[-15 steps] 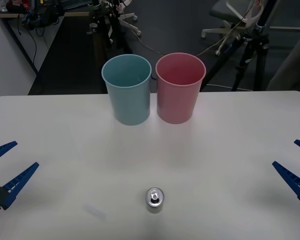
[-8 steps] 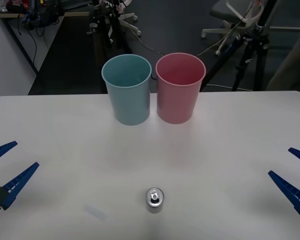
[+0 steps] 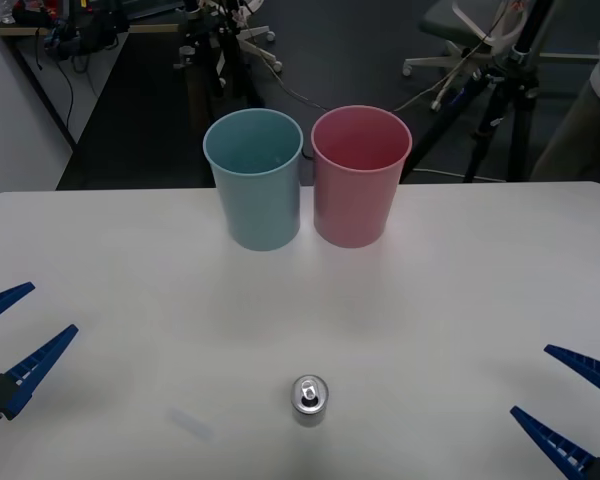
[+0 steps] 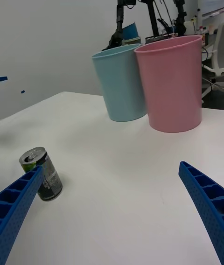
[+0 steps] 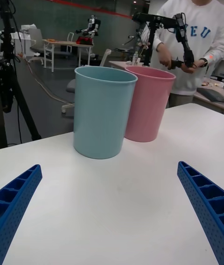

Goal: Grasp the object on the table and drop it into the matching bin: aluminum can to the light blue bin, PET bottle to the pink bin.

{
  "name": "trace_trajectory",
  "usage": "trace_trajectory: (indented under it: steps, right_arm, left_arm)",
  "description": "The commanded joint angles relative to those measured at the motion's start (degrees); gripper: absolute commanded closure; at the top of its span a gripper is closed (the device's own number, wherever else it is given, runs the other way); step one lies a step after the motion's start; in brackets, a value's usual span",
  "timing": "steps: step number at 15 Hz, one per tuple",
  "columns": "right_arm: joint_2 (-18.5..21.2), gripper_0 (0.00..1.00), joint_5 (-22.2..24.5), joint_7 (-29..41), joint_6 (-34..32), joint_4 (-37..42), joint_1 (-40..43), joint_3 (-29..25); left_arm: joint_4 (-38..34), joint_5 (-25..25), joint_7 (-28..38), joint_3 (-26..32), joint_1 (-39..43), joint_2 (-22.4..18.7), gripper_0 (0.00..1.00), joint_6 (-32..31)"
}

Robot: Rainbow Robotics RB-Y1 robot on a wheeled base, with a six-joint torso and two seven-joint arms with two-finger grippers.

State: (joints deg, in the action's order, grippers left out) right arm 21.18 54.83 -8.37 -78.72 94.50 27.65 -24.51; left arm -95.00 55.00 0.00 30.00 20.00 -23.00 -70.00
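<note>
The aluminum can [image 3: 309, 398] stands upright near the front middle of the white table [image 3: 130, 260], its shiny top and pull tab up; the right wrist view shows the can [image 4: 41, 173] with a dark label. The light blue bin [image 3: 254, 178] and the pink bin [image 3: 360, 175] stand side by side at the table's back edge, seen also as the light blue bin [image 4: 120, 87] [image 5: 101, 111] and pink bin [image 4: 172, 88] [image 5: 147, 102]. My right gripper [image 3: 570, 408] is open at the front right, well right of the can. At the far left my left gripper [image 3: 15, 335] is open and idle.
Beyond the table's back edge are a tripod [image 3: 505, 90], an office chair [image 3: 460, 30] and cables on a dark floor. Bare tabletop lies between the can and the bins and on both sides of the can.
My right gripper has moved down toward the table's front edge and slightly inward to the left. The can, the bins and the left gripper have not moved.
</note>
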Motion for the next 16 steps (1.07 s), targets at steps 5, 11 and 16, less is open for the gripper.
trace_trajectory:
  steps: [5,11,16]
  right_arm:
    - [-0.1,0.0,0.0,-15.4,-4.5,-8.1,0.7,4.4]
    - [0.0,0.0,0.0,-27.1,-5.8,-12.6,0.7,11.4]
    - [0.0,0.0,0.0,-30.1,-1.9,-13.2,-0.3,18.8]
  left_arm:
    - [0.0,0.0,0.0,0.0,0.0,0.0,0.0,0.0]
    - [0.0,0.0,0.0,0.0,0.0,0.0,0.0,0.0]
    - [0.0,0.0,0.0,0.0,0.0,0.0,0.0,0.0]
